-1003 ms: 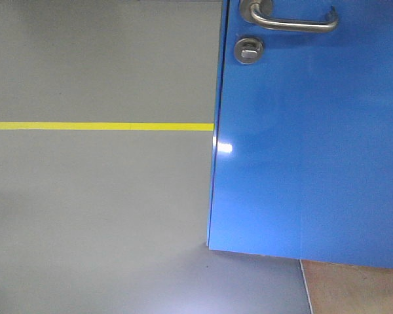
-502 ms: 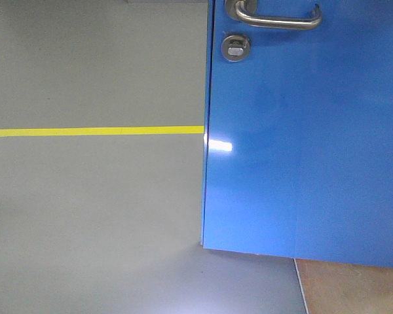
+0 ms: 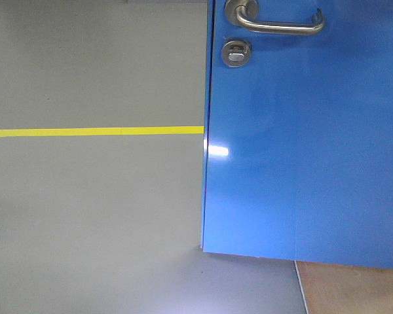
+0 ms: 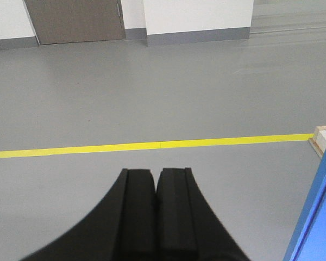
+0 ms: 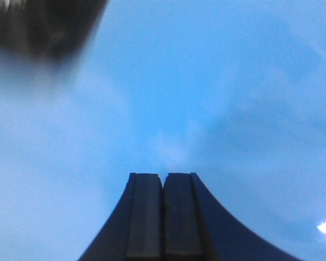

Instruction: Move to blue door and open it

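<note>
The blue door (image 3: 301, 144) fills the right half of the front view, its free edge near the middle and the open floor to its left. Its silver lever handle (image 3: 275, 21) and round thumb-turn lock (image 3: 236, 52) sit at the top. My left gripper (image 4: 155, 173) is shut and empty over the grey floor; a strip of the door (image 4: 315, 217) shows at its lower right. My right gripper (image 5: 163, 176) is shut and empty, very close to the door face (image 5: 206, 98), which fills that view. A dark blurred shape (image 5: 43, 24) sits at its top left.
A yellow floor line (image 3: 92, 131) runs across the grey floor left of the door. A brown wooden base (image 3: 354, 288) lies under the door at the lower right. Far off stand a brown door (image 4: 76, 20) and white wall (image 4: 198, 16).
Over the last second the door has shifted left in the front view, then stayed nearly still; handle and lock now sit slightly lower than half a second ago.
</note>
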You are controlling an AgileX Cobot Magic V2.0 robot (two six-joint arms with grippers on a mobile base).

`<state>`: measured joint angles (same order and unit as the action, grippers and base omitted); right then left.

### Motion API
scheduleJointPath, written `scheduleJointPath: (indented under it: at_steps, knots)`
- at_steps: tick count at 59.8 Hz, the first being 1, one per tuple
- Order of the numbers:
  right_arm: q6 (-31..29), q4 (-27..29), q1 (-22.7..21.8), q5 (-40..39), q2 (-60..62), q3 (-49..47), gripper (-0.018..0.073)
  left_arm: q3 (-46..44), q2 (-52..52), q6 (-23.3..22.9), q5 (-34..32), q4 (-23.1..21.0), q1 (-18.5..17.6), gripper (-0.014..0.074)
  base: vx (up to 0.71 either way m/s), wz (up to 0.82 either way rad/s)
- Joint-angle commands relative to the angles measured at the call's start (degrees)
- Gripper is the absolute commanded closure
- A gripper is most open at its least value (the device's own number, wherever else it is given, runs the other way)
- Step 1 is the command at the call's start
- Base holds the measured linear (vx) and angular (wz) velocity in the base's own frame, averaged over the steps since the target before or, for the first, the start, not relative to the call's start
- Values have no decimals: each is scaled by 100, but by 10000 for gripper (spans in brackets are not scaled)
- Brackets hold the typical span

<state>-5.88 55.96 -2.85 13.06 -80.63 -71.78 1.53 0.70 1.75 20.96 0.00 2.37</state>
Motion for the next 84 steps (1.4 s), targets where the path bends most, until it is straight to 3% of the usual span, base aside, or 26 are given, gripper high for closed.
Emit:
scheduleJointPath:
  at_steps: [1, 8, 14, 25, 40, 56, 64, 73, 78, 84]
  knots:
    - [-71, -1680, 457, -48, 536, 277, 554, 24, 84, -18, -450, 0, 7, 526, 0, 0]
    - [-65, -3490, 827, 212, 953, 823, 554, 24, 84, -18, -450, 0, 7, 526, 0, 0]
    - [-65, -4158, 896, 365, 1137, 1224, 554, 24, 84, -18, -450, 0, 7, 526, 0, 0]
    - [-65, -4449, 588, -44, 1889, 2153, 554, 24, 84, -18, -450, 0, 7, 526, 0, 0]
    - [-65, -4553, -377, -687, 3821, 3758, 554, 24, 84, -18, -450, 0, 7, 526, 0, 0]
    - [-128, -4678, -41, -849, 5597, 5419, 554, 24, 84, -18, -450, 0, 7, 526, 0, 0]
    - [-128, -5121, -41, -1408, 6602, 6281, 554, 24, 84, -18, -450, 0, 7, 526, 0, 0]
    - [-75, -5100, -18, -1867, 7502, 7138, 554, 24, 84, -18, -450, 0, 7, 526, 0, 0]
    - [-48, -5088, -18, -1852, 7905, 7487, 554, 24, 84, -18, -450, 0, 7, 526, 0, 0]
    - [-57, -5088, -18, -1018, 8155, 7435, 554, 24, 84, -18, -450, 0, 7, 526, 0, 0]
